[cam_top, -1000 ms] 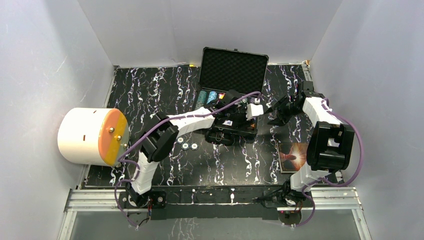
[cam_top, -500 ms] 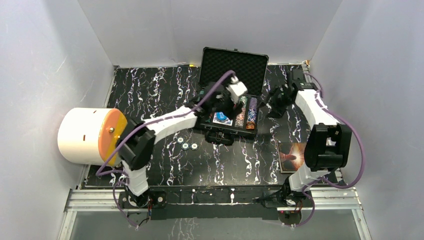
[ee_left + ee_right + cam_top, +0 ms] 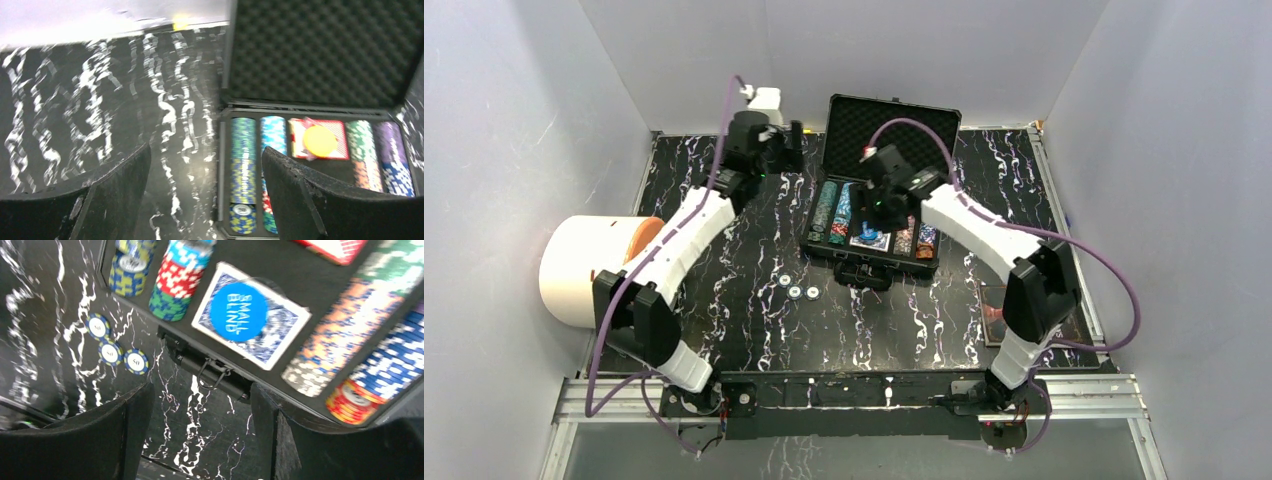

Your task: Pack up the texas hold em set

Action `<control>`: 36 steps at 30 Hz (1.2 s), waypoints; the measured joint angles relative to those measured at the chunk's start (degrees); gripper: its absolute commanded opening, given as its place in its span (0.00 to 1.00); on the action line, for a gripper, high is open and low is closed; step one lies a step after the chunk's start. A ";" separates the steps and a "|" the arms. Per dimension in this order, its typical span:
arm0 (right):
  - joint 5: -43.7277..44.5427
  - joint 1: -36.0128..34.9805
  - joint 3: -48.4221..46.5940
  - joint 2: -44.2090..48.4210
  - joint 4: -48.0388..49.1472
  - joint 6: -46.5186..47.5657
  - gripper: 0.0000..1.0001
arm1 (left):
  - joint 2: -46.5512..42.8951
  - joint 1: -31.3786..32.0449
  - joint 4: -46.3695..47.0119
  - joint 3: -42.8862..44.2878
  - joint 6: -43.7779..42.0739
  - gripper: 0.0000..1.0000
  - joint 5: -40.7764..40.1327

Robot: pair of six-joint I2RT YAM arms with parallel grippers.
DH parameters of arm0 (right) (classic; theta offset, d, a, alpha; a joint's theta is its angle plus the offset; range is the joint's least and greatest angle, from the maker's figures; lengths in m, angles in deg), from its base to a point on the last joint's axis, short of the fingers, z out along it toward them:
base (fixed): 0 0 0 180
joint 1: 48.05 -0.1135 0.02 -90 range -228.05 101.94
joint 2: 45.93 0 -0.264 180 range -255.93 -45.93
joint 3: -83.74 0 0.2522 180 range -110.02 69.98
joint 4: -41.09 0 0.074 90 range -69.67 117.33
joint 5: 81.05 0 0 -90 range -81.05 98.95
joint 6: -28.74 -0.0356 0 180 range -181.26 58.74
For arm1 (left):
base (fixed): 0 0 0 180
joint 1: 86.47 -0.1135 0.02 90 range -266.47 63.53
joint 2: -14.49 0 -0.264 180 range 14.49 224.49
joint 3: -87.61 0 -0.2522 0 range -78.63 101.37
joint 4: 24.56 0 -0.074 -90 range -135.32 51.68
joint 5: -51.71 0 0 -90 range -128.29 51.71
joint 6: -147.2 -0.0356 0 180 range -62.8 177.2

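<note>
Right pincer (image 3: 197,440) hangs spread and empty over the front edge of the open black case (image 3: 891,140), probably because three loose chips (image 3: 111,351) lie outside it on the desk (image 3: 874,320). Left pincer (image 3: 205,195), likewise spread and empty, hovers beside the case's upright lid.

Resembles a robot lab test booth: plain white panel walls (image 3: 504,120) enclosing a black marbled table (image 3: 714,200), aluminium rail (image 3: 1104,395) along the front.

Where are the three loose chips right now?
The three loose chips lie in a row on the table, outside the open case, left of its handle in the top view.
</note>
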 measured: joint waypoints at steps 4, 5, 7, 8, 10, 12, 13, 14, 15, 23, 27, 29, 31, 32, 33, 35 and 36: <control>4.17 -8.26 -0.59 -4.35 1.05 4.24 0.79 | -0.52 -7.32 -6.16 1.62 5.49 0.98 1.25; 5.01 -10.29 -0.81 -5.75 1.40 5.42 0.79 | -0.81 -9.07 -7.28 1.40 6.69 0.98 1.57; 6.34 -14.03 -1.62 -8.52 1.55 7.37 0.80 | -1.66 -11.78 -8.96 0.57 9.03 0.98 2.10; 6.78 -15.52 -2.12 -9.75 1.62 8.28 0.80 | -2.16 -12.61 -10.03 0.09 10.05 0.98 2.29; 7.61 -18.34 -3.82 -12.61 1.51 9.84 0.79 | -2.89 -13.53 -11.82 -0.68 11.41 0.99 2.82; 8.22 -20.11 -5.90 -15.30 1.53 10.95 0.77 | -3.26 -14.67 -13.88 -1.20 12.59 0.98 3.43; 8.41 -20.83 -7.23 -16.85 1.51 11.52 0.76 | -3.34 -15.08 -14.80 -1.46 12.98 0.98 3.76; 8.44 -21.22 -8.31 -18.10 1.55 11.93 0.75 | -3.39 -15.54 -15.74 -1.81 13.33 0.98 4.07; 8.35 -21.46 -9.16 -19.06 1.49 12.35 0.74 | -3.45 -16.04 -16.37 -2.32 13.73 0.98 4.28; 3.96 -21.57 -14.88 -25.81 0.63 15.78 0.72 | -4.85 -17.42 -19.56 -6.01 14.91 0.98 4.98; 2.49 -22.62 -14.91 -26.82 -1.07 17.84 0.72 | -4.85 -17.42 -20.04 -6.10 15.21 0.98 5.14; 2.27 -23.45 -15.54 -27.58 -2.25 18.62 0.72 | -4.85 -17.44 -20.04 -6.10 15.37 0.98 5.11; 2.36 -24.00 -16.09 -28.65 -2.84 18.97 0.73 | -4.85 -17.44 -20.04 -6.10 15.39 0.98 5.09; 2.51 -24.39 -16.35 -29.44 -3.30 19.02 0.73 | -4.85 -17.44 -20.04 -6.10 15.39 0.98 5.09; 2.56 -24.63 -16.39 -29.99 -3.69 19.04 0.72 | -4.85 -17.44 -20.04 -6.10 15.39 0.98 5.09; 2.97 -25.05 -16.81 -30.23 -4.50 19.34 0.72 | -4.85 -17.44 -20.06 -6.10 15.43 0.98 5.11; 3.08 -25.11 -16.83 -30.27 -4.83 19.37 0.71 | -4.85 -17.44 -20.04 -6.10 15.45 0.98 5.11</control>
